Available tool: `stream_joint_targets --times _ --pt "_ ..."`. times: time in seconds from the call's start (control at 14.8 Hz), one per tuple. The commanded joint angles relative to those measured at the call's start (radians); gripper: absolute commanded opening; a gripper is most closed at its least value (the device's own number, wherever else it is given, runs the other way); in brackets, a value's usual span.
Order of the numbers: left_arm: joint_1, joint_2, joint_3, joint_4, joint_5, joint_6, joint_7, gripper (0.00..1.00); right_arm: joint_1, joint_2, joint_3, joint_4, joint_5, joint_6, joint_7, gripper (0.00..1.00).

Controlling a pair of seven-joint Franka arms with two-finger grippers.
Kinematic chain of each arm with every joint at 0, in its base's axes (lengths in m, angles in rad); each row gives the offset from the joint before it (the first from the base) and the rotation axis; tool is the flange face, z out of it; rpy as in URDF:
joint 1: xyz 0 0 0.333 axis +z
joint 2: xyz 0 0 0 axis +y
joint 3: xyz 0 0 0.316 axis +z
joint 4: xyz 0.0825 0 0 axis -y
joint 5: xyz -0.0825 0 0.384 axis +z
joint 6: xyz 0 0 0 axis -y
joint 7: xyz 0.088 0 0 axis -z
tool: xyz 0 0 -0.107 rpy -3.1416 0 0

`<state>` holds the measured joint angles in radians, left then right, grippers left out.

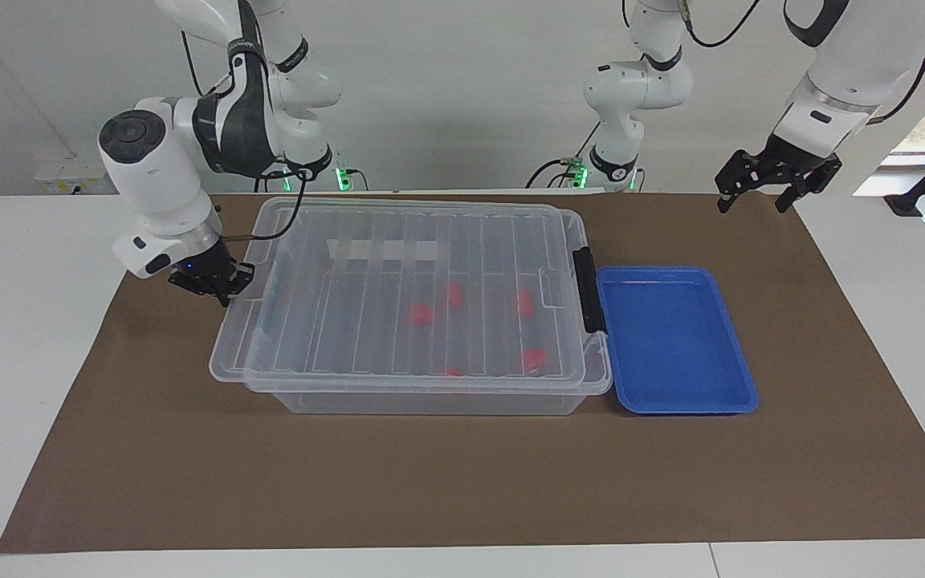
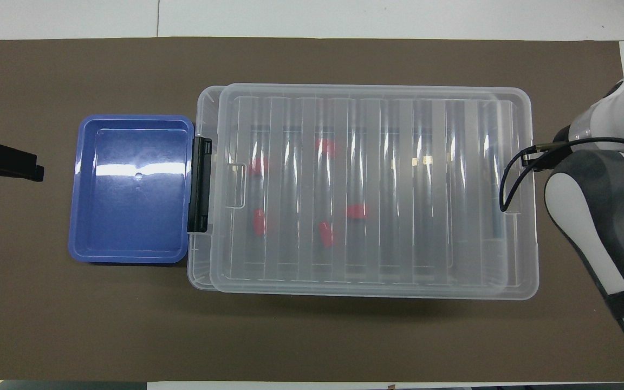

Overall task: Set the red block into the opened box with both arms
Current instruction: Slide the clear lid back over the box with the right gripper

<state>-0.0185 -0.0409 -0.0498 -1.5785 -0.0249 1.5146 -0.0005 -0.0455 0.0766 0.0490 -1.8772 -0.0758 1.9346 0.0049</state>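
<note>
Brown matting point(image 1: 462, 482) covers my table. On it the box point(image 1: 430, 397) stands with its ribbed lid point(image 1: 398, 273) nearly covering it; several red blocks point(image 1: 420, 314) lie inside. Beside it sits a blue tray point(image 1: 675, 401). My right gripper point(image 1: 213, 282) pinches the lid's end tab; my left gripper point(image 1: 776, 181) waits, spread wide, over the mat's edge.

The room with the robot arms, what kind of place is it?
Probably a robot test lab: two white arms are mounted at a plain table with a brown mat, a clear box of red blocks and a blue tray.
</note>
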Motion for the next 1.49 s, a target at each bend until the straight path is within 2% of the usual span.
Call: stream_joint_targets --times 0.0,0.74,0.81,0.88,1.01,1.28,1.42 --pt "0.018 -0.027 -0.013 -0.032 -0.012 0.001 0.005 1.0 0.004 -0.028 0.017 -0.037 0.019 0.012 0.038 0.0" --pt "0.018 -0.027 -0.013 -0.032 -0.012 0.001 0.005 1.0 0.003 -0.029 0.038 -0.031 0.019 0.0 0.061 0.0" --pt "0.018 -0.027 -0.013 -0.032 -0.012 0.001 0.005 1.0 0.003 -0.025 0.038 -0.013 0.018 -0.014 0.06 0.17" --pt "0.018 -0.027 -0.013 -0.032 -0.012 0.001 0.005 1.0 0.003 -0.021 0.04 0.003 0.017 -0.026 0.058 0.96" --pt "0.018 -0.027 -0.013 -0.032 -0.012 0.001 0.005 1.0 0.003 -0.035 0.04 0.029 0.017 -0.046 0.058 1.0" --pt "0.018 -0.027 -0.013 -0.032 -0.012 0.001 0.005 1.0 0.0 -0.04 0.043 0.202 0.017 -0.253 0.06 1.0" --pt "0.018 -0.027 -0.013 -0.032 -0.012 0.001 0.005 1.0 0.001 -0.055 0.043 0.233 0.017 -0.29 0.063 1.0"
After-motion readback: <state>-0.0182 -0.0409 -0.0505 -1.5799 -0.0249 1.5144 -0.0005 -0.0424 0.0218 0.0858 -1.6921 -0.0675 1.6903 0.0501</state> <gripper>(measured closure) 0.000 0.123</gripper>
